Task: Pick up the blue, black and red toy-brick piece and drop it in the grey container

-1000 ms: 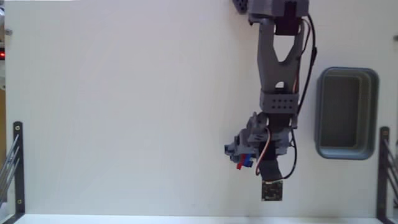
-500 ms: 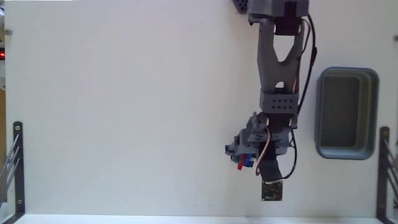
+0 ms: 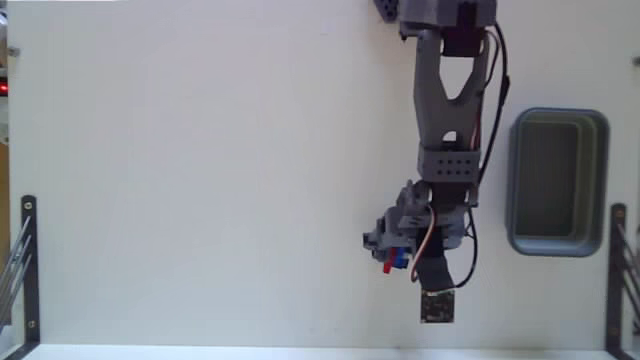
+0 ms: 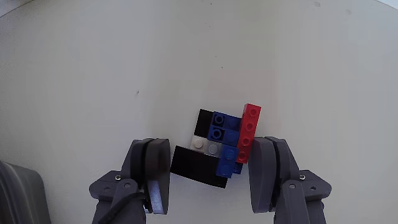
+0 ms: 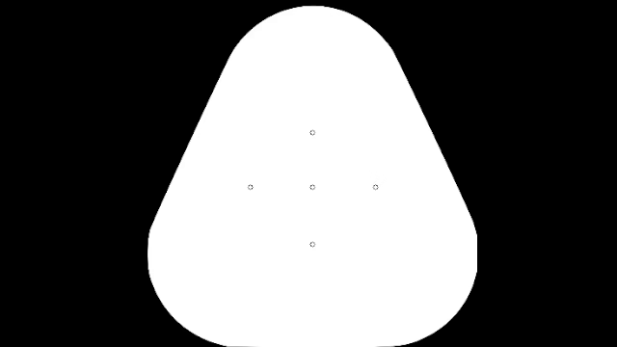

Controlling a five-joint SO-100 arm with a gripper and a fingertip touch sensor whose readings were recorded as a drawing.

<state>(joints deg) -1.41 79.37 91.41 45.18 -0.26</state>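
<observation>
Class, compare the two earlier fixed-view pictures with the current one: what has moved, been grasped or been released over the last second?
Nothing visibly changed. The gripper sits with a finger on either side of the toy-brick piece on the table, and the grey container has not moved.

The claw hides most of the toy-brick piece (fixed view).

One toy-brick piece, built of red, blue, black and white bricks joined in a single cluster. One grey container on one white bench. One arm with two fingers, plus one small dark circuit board.
</observation>
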